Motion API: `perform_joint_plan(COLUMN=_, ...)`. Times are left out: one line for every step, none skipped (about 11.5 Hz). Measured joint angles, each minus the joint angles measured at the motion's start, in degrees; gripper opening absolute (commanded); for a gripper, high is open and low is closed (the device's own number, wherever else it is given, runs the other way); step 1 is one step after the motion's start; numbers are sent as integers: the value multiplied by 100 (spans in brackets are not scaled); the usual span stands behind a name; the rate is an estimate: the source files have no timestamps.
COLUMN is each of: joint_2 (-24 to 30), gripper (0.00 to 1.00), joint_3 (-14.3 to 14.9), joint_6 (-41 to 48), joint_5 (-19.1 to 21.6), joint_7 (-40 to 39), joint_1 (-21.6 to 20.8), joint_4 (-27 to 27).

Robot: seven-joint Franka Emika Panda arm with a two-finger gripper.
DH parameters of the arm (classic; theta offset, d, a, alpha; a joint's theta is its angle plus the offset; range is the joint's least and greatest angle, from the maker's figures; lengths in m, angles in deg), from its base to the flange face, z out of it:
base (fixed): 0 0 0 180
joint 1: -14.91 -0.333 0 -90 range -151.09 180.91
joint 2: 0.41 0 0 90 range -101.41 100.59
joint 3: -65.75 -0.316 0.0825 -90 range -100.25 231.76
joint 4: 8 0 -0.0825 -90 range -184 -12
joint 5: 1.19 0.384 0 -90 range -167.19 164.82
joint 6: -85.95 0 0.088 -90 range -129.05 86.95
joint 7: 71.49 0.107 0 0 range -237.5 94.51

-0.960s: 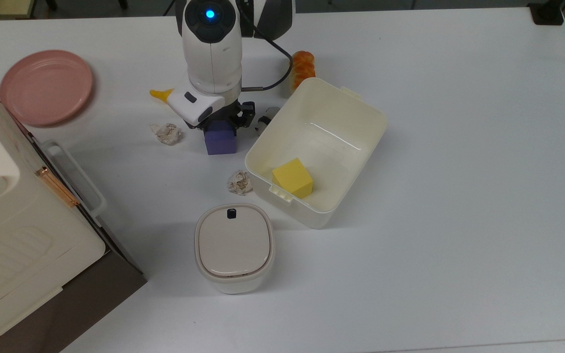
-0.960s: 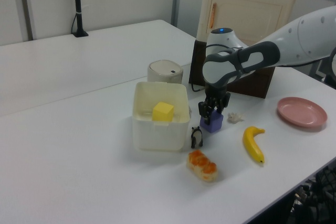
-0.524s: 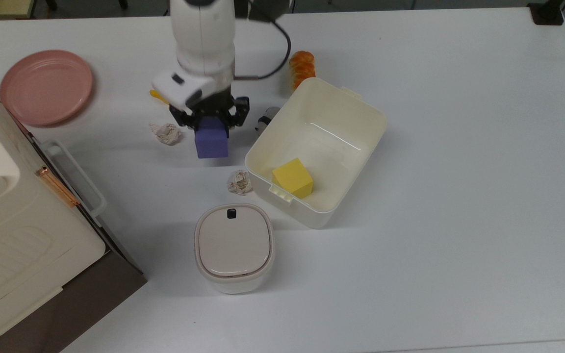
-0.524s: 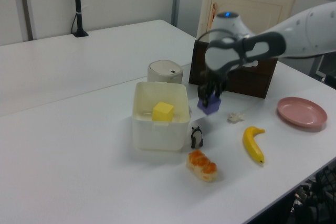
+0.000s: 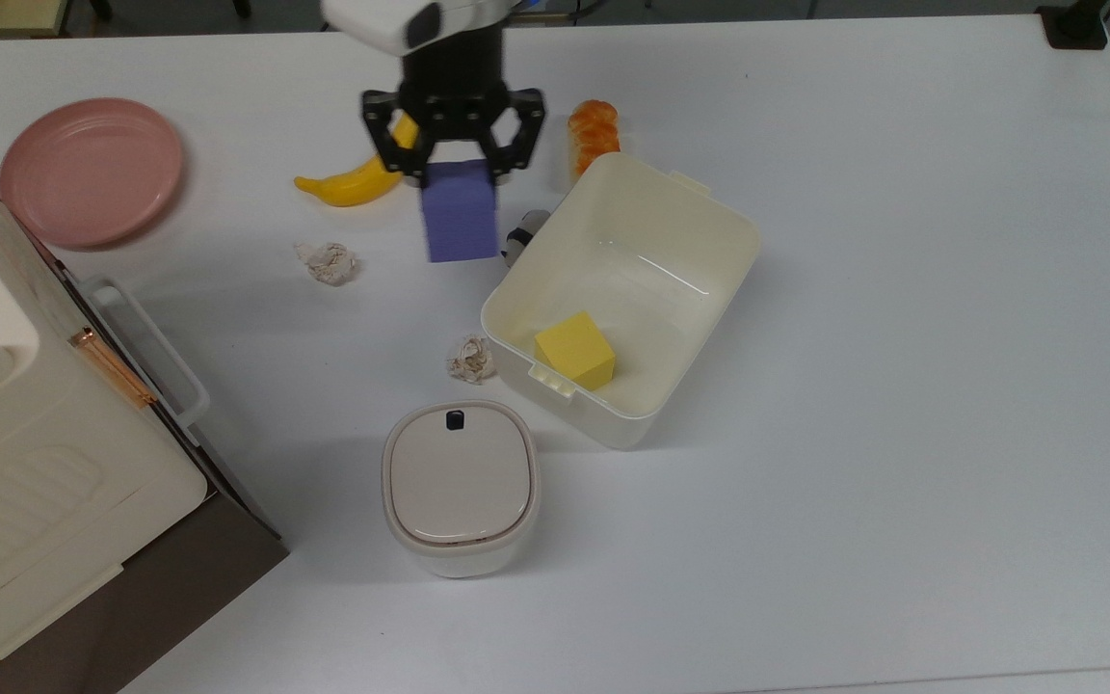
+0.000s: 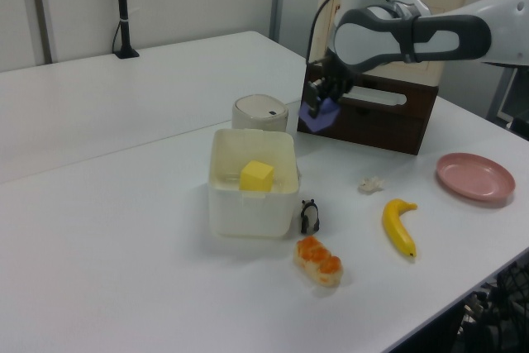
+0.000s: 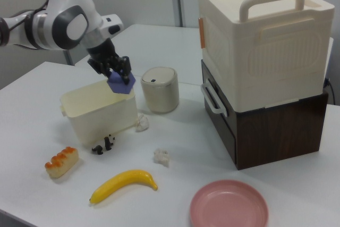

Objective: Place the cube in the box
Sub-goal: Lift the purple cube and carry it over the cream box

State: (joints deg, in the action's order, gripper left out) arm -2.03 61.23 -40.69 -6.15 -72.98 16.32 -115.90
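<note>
Cube [image 5: 460,223] pinched between the gripper [image 5: 455,164] fingers, aloft, just off the box [image 5: 700,280] rim toward the top view's left.

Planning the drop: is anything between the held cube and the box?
Nothing visible. The cube, held in the gripper, hangs above the table beside the box, higher than its rim. Inside, a yellow cube sits in one corner; the rest is free.
</note>
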Motion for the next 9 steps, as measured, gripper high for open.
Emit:
perform_joint_plan(joint_2=-9, gripper=29, joint_3=-25, joint_6=0, joint_5=24, joint_7=49, joint_1=-141, joint_4=9)
perform_joint_plan(joint_2=-48, gripper=29, joint_3=-36, joint_6=0, joint_5=28, joint_7=99, joint_1=-284, joint_4=9)
perform_joint_plan(joint_2=-138, gripper=29, joint_3=-43, joint_6=0, joint_5=29, joint_7=195, joint_1=-415, joint_4=40)
perform_joint_plan(joint_2=-284, gripper=30, joint_3=-48, joint_6=0, joint_5=29, joint_7=325, joint_1=-528, joint_4=137)
perform_joint_plan(joint_2=-460, gripper=32, joint_3=-50, joint_6=-2, joint_5=29, joint_7=447, joint_1=-623, joint_4=276)
perform_joint_plan(joint_2=-622, gripper=35, joint_3=-52, joint_6=-2, joint_5=29, joint_7=504, joint_1=-699, joint_4=404)
perform_joint_plan(joint_2=-723, gripper=55, joint_3=-54, joint_6=-2, joint_5=29, joint_7=515, joint_1=-759, joint_4=477)
perform_joint_plan(joint_2=-768, gripper=95, joint_3=-66, joint_6=-2, joint_5=29, joint_7=518, joint_1=-810, joint_4=520)
perform_joint_plan(joint_2=-776, gripper=100, joint_3=-84, joint_6=-2, joint_5=29, joint_7=520, joint_1=-847, joint_4=530)
